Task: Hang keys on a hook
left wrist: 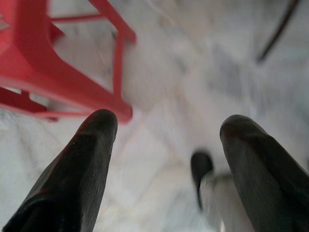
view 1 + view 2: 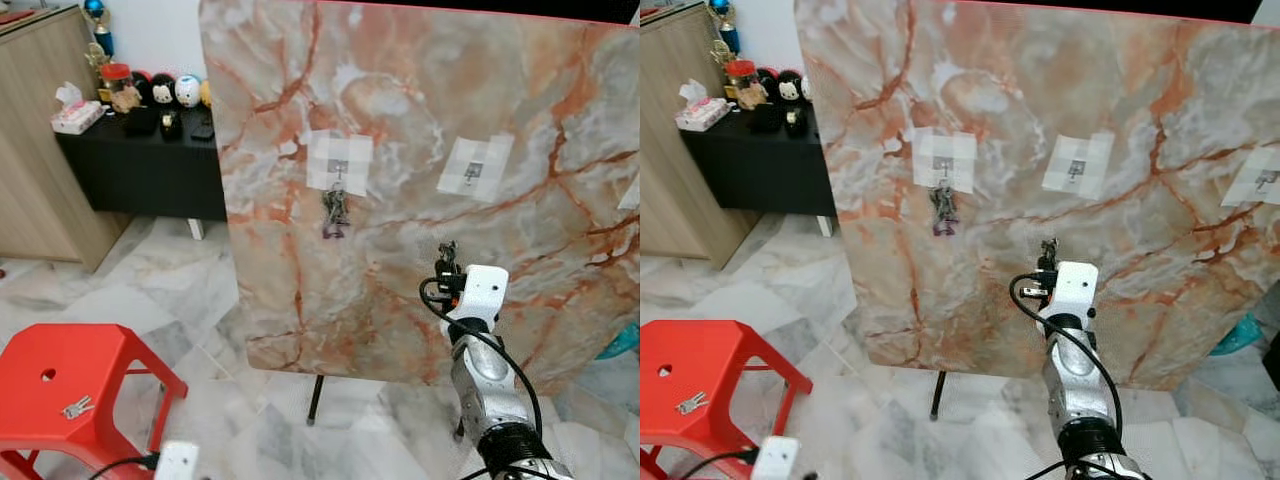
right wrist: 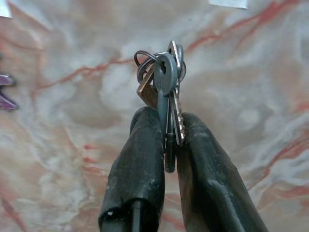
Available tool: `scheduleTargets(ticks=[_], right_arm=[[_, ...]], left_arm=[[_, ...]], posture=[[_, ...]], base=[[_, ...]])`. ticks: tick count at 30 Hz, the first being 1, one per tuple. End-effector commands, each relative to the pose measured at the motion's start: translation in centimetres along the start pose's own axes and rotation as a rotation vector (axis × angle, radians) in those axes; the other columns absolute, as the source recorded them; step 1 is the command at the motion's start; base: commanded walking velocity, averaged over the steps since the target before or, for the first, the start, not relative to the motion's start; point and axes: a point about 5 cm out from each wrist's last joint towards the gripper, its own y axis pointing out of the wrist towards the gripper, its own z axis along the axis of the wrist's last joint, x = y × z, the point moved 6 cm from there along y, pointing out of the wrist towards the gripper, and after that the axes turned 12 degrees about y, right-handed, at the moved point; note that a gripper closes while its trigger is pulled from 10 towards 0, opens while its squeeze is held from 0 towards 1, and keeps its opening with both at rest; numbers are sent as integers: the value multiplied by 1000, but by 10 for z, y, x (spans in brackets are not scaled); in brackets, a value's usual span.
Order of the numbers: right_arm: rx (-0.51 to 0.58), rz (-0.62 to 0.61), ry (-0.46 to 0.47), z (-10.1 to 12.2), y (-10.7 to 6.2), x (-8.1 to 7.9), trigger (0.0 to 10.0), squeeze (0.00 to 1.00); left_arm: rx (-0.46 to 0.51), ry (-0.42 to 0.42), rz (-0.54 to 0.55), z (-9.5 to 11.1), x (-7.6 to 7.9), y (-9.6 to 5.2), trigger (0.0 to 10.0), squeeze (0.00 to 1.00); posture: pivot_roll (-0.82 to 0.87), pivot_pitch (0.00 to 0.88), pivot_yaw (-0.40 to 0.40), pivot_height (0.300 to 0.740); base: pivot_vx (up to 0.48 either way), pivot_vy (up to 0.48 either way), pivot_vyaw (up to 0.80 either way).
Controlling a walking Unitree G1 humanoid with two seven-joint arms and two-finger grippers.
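Keys (image 3: 165, 92) in right tool (image 3: 170, 140), near marble board (image 2: 420, 130).

Marble boards (image 2: 420, 150): one
Taped hook patches: three, at (image 2: 945, 160), (image 2: 1077, 165) and (image 2: 1260, 178)
Key bunches: three, on left hook (image 2: 335, 212), in right gripper (image 3: 164, 84), on stool (image 2: 77, 407)
Red stools (image 2: 60, 370): one
Black side tables (image 2: 150, 165): one
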Motion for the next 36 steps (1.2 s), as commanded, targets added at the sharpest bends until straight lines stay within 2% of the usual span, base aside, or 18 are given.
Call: scheduleTargets(ticks=[1,2,5,9,11,15,27,29,33,36], right_arm=[[24,-11,2,9,2,3,10000,0],[25,-11,2,9,2,4,10000,0],[24,-10,1,8,2,3,10000,0],[25,-13,3,8,2,4,10000,0],[26,-14,3,9,2,3,10000,0],[28,-14,5,8,2,3,10000,0],[35,-6,12,10,3,-2,10000,0],[35,-5,12,10,4,-2,10000,0],[37,-9,13,11,4,-1,10000,0],[38,-12,12,11,4,0,10000,0]], left_arm=[[18,-46,24,4,-4,1,10000,0],[45,-113,34,13,-7,3,10000,0],[80,-131,-30,21,3,3,10000,0],[129,13,-181,25,32,-3,10000,0],[150,42,-200,27,35,-4,10000,0],[161,32,-192,29,32,-4,10000,0],[142,13,-183,34,33,0,10000,0],[142,17,-181,34,32,0,10000,0],[140,82,-192,33,35,0,10000,0],[136,79,-198,30,37,-2,10000,0]], posture=[[61,0,-69,740],[64,0,-69,740],[66,0,-69,740],[65,0,-63,740],[64,0,-59,740],[69,0,-58,740],[62,0,-51,740],[61,0,-50,740],[61,0,-52,740],[60,0,-53,740]], base=[[0,0,0],[0,0,0],[0,0,0],[0,0,0],[0,0,0],[0,0,0],[0,347,0],[0,322,0],[0,68,0],[0,0,0]])
